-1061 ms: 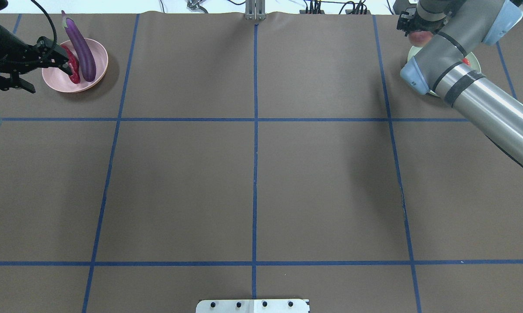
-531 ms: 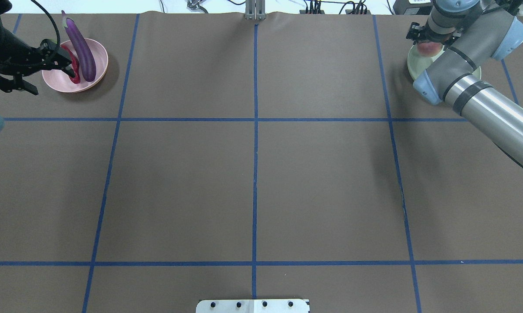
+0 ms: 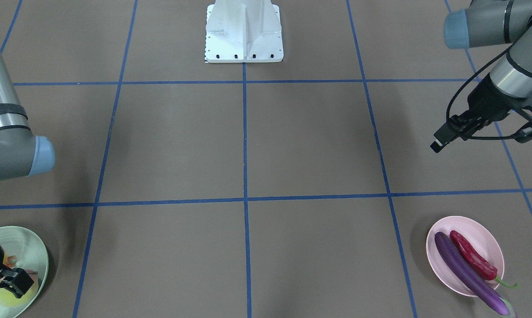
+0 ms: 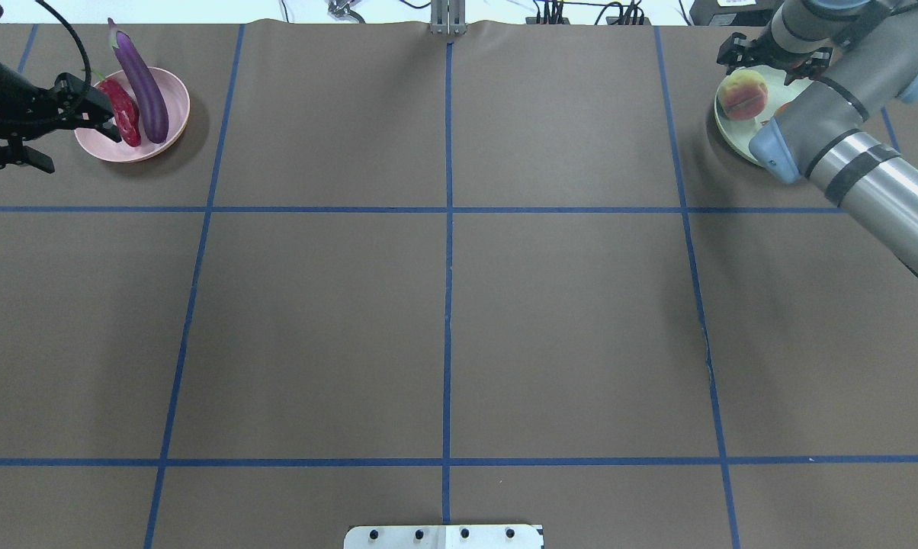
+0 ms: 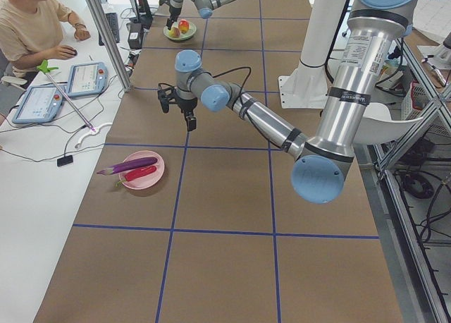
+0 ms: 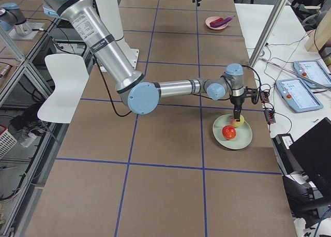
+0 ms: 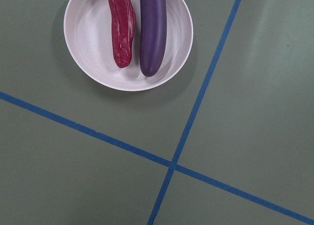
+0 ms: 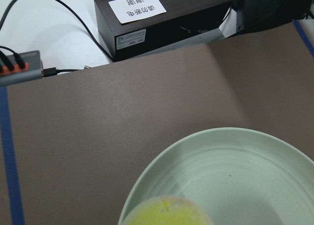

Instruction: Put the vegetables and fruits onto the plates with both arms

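Observation:
The purple eggplant (image 4: pixel 142 84) and the dark-red chili (image 4: pixel 123 113) lie side by side on the pink plate (image 4: pixel 175 93) at the far left; the left wrist view shows them too (image 7: pixel 153 31). My left gripper (image 4: pixel 80 150) is open and empty, raised just left of that plate. The peach (image 4: pixel 743 95) lies on the mint green plate (image 4: pixel 732 130) at the far right. The pomegranate (image 6: pixel 229 132) lies next to it, mostly hidden by my arm in the overhead view. My right gripper (image 4: pixel 764 59) is open and empty just above the peach.
The white robot base (image 3: pixel 244 31) stands at the near table edge. A black labelled box (image 8: pixel 162 18) and cables lie beyond the far edge behind the mint plate. An operator (image 5: pixel 28 20) sits at a side table with tablets.
My left gripper stayed open and empty near the pink plate and barely moved. My right gripper set the peach on the mint plate and opened.

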Tool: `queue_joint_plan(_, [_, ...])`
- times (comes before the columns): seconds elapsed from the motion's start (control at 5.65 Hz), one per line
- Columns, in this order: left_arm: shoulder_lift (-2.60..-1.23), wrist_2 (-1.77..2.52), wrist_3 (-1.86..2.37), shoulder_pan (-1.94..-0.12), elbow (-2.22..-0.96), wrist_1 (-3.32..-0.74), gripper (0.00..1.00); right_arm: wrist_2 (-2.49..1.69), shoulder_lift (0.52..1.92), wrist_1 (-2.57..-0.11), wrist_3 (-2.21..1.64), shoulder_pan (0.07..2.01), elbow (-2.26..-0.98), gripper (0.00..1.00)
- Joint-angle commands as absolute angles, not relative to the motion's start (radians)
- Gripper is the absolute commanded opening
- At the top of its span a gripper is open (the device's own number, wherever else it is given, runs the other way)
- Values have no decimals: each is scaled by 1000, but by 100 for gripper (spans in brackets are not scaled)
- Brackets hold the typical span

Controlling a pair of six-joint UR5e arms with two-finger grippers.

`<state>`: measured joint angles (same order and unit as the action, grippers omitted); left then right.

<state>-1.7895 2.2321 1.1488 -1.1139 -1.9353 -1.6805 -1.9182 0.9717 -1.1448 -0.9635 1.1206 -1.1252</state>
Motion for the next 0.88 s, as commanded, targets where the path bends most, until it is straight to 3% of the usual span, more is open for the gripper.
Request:
queue_joint_plan(0.0, [-1601,2233,918,-1118,-2111,-1674,100,-2095,1120,-1359,-747,1198,-1445,100])
queue_joint_plan(0.35, [-1435,2237,690,-1137,-2189,-1678,100,-2282,1236,-1414,-553,1328,-1546,100])
queue_joint_plan(0.71, [-1350,2238,435,-1220,-2146,-1683,100,-2336,1400,-1431,-430,1422,-1687,100])
